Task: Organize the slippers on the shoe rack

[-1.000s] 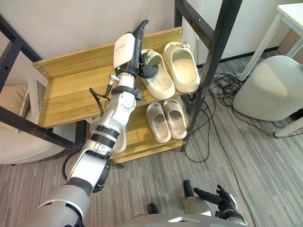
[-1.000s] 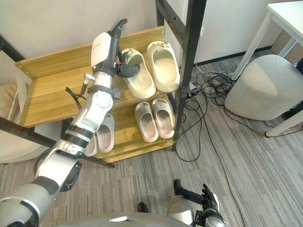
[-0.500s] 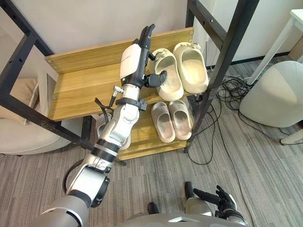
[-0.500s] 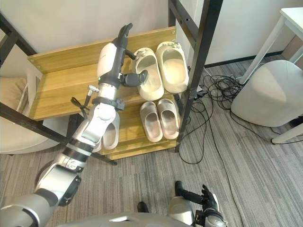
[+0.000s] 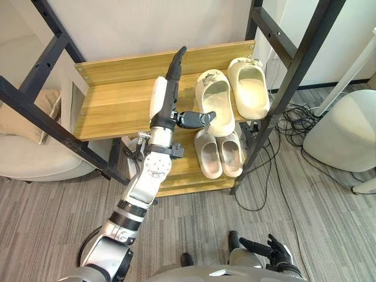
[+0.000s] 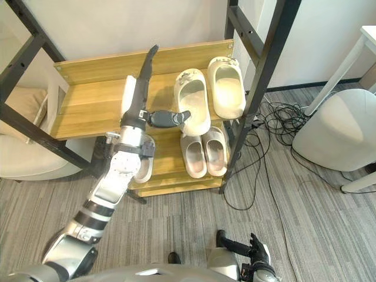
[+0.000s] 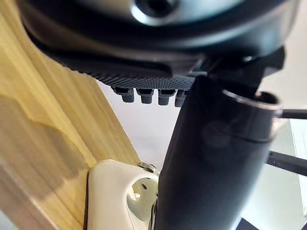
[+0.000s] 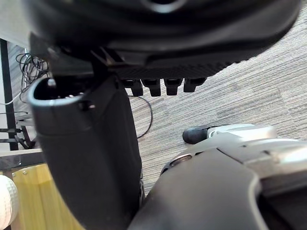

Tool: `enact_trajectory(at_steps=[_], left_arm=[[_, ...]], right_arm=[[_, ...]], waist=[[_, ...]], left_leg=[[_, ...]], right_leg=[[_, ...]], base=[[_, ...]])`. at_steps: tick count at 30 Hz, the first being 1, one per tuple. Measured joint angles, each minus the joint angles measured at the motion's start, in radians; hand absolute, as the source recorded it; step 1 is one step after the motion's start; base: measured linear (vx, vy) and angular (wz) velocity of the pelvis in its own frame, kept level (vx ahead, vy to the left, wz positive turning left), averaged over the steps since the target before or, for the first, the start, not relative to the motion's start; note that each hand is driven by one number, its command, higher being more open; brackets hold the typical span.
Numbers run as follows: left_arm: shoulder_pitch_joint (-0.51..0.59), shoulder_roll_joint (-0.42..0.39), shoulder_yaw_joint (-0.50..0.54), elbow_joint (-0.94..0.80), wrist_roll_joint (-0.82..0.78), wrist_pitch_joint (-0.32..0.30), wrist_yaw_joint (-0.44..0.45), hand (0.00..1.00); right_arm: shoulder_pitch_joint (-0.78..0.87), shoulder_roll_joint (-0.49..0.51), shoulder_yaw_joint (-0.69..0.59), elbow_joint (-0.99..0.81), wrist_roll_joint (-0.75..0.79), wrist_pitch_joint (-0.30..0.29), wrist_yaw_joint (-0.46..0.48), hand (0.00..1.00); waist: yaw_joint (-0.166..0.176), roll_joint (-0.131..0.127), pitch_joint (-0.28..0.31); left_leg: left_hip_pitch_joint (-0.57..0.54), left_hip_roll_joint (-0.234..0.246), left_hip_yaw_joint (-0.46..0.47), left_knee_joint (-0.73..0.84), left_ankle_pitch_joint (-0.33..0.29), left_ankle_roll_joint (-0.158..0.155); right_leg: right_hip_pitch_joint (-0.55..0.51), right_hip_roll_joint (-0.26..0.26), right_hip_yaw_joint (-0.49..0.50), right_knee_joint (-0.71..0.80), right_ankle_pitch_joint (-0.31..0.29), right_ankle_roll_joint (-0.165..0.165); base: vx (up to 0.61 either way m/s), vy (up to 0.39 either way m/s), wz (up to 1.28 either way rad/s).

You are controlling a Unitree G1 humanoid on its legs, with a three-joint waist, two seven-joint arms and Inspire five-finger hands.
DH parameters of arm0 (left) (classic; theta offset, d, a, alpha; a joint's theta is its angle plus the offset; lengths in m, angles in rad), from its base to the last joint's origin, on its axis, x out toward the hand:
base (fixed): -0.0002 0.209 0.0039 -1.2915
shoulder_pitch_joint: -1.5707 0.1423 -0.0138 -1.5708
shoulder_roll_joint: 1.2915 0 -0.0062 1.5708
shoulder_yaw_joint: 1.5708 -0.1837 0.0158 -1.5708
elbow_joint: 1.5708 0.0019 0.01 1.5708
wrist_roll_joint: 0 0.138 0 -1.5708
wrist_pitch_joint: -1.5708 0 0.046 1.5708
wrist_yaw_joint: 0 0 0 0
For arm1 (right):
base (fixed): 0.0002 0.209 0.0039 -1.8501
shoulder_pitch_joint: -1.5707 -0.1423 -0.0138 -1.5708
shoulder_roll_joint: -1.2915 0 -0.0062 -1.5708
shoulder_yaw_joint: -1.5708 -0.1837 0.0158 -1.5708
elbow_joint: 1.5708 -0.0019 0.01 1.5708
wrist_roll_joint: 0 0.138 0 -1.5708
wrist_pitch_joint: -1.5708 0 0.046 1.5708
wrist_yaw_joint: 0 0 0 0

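Two cream clog slippers stand side by side at the right end of the wooden rack's top shelf (image 5: 111,108): the left slipper (image 5: 216,100) and the right slipper (image 5: 249,87). My left hand (image 5: 160,100) is raised over the shelf just left of them, open, fingers straight and pointing at the back board. Its thumb (image 5: 197,119) lies against the heel of the left slipper, whose cream edge (image 7: 120,191) shows past the thumb in the left wrist view. A beige pair (image 5: 218,154) sits on the lower shelf. My right hand (image 5: 275,254) hangs low over the carpet, open.
A white slipper (image 6: 143,167) lies on the lower shelf behind my left arm. Black frame posts (image 5: 282,88) stand at the left and right ends of the rack. A grey pouf (image 5: 343,126) and loose cables (image 5: 294,111) lie to the right, a beige cushion (image 5: 29,158) to the left.
The camera has shifted, moving the whole scene right. My left hand has drawn back along the left cream slipper, its thumb going from the slipper's side to its heel.
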Motion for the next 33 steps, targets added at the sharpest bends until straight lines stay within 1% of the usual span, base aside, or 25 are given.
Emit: enact_trajectory(at_steps=[2, 4, 8, 10, 14, 18, 19, 21, 24, 29, 31, 33], left_arm=[[0.013, -0.005, 0.000, 0.000, -0.044, -0.006, 0.002, 1.00], [0.037, -0.011, 0.000, 0.000, -0.125, -0.009, -0.001, 1.00], [0.071, -0.028, 0.000, 0.000, -0.202, -0.011, -0.009, 1.00], [0.092, -0.038, -0.002, 0.000, -0.252, -0.016, -0.016, 1.00], [0.131, -0.054, -0.036, -0.001, -0.360, -0.026, -0.046, 1.00], [0.134, -0.063, -0.086, -0.001, -0.443, -0.028, -0.068, 1.00], [0.134, -0.067, -0.103, -0.001, -0.496, -0.028, -0.079, 1.00], [0.134, -0.067, -0.121, -0.001, -0.534, -0.028, -0.085, 1.00], [0.134, -0.072, -0.137, -0.001, -0.574, -0.028, -0.088, 1.00], [0.119, -0.078, -0.197, 0.000, -0.632, -0.027, -0.089, 1.00], [0.093, -0.082, -0.237, 0.014, -0.652, -0.025, -0.089, 1.00], [0.072, -0.082, -0.254, 0.029, -0.654, -0.020, -0.091, 1.00]], right_arm=[[-0.001, 0.000, 0.004, 0.002, 0.000, 0.004, -0.001, 1.00], [-0.011, 0.000, 0.020, 0.018, 0.000, 0.010, -0.004, 1.00], [-0.012, 0.000, 0.032, 0.018, 0.000, 0.020, -0.004, 1.00], [-0.012, -0.001, 0.039, 0.018, 0.000, 0.025, -0.005, 1.00], [-0.011, -0.001, 0.040, 0.018, 0.000, 0.029, -0.009, 1.00], [-0.010, -0.002, 0.049, 0.019, 0.000, 0.033, -0.018, 1.00], [-0.009, -0.002, 0.052, 0.019, 0.000, 0.035, -0.020, 1.00], [-0.010, -0.009, 0.071, 0.024, 0.000, 0.036, -0.021, 1.00], [-0.011, -0.009, 0.071, 0.032, 0.000, 0.036, -0.024, 1.00], [-0.012, -0.008, 0.073, 0.036, 0.000, 0.037, -0.025, 1.00], [-0.012, -0.008, 0.078, 0.037, 0.000, 0.039, -0.026, 1.00], [-0.012, -0.008, 0.078, 0.037, 0.000, 0.040, -0.026, 1.00]], waist=[[0.003, -0.004, -0.002], [0.004, -0.015, -0.010], [0.006, -0.027, -0.019], [0.008, -0.030, -0.022], [0.013, -0.031, -0.024], [0.013, -0.032, -0.029], [0.011, -0.032, -0.036], [0.014, -0.033, -0.041], [0.015, -0.034, -0.048], [0.015, -0.036, -0.052], [0.014, -0.039, -0.055], [0.011, -0.040, -0.056]], left_leg=[[0.000, -0.001, -0.002, 0.000, 0.001, 0.001], [-0.006, -0.002, -0.011, 0.001, 0.003, 0.004], [-0.015, -0.004, -0.027, 0.004, 0.005, 0.006], [-0.015, -0.004, -0.027, 0.004, 0.006, 0.006], [-0.015, -0.005, -0.029, 0.004, 0.006, 0.007], [-0.014, -0.006, -0.040, 0.004, 0.009, 0.007], [-0.014, -0.006, -0.051, 0.003, 0.011, 0.007], [-0.013, -0.005, -0.053, 0.001, 0.013, 0.005], [-0.013, -0.005, -0.055, -0.002, 0.016, 0.005], [-0.011, -0.007, -0.057, -0.009, 0.022, 0.005], [-0.006, -0.007, -0.057, -0.021, 0.028, 0.005], [-0.003, -0.007, -0.056, -0.023, 0.029, 0.005]], right_leg=[[0.001, -0.001, -0.003, 0.000, 0.000, 0.000], [0.001, -0.003, -0.012, 0.000, 0.000, 0.000], [0.002, -0.006, -0.026, 0.000, 0.000, 0.000], [0.002, -0.006, -0.027, 0.000, 0.000, 0.000], [0.003, -0.008, -0.029, 0.000, 0.000, 0.000], [0.009, -0.009, -0.040, 0.000, -0.003, -0.003], [0.015, -0.009, -0.053, 0.000, -0.006, -0.004], [0.017, -0.009, -0.055, 0.000, -0.007, -0.004], [0.016, -0.009, -0.057, 0.000, -0.007, -0.004], [0.017, -0.011, -0.059, 0.000, -0.007, -0.004], [0.016, -0.010, -0.060, 0.000, -0.007, -0.004], [0.017, -0.010, -0.059, 0.000, -0.007, -0.004]], base=[[-0.01, -0.008, 0.06], [-0.01, -0.008, 0.11], [-0.01, -0.010, 0.13], [0.00, 0.000, 0.00], [0.00, 0.000, 0.00], [-0.01, -0.009, 0.09], [-0.01, -0.015, 0.18], [-0.01, -0.012, 0.10], [0.00, -0.004, 0.01], [0.00, 0.000, 0.00], [0.00, 0.000, 0.00], [0.00, 0.000, 0.00]])
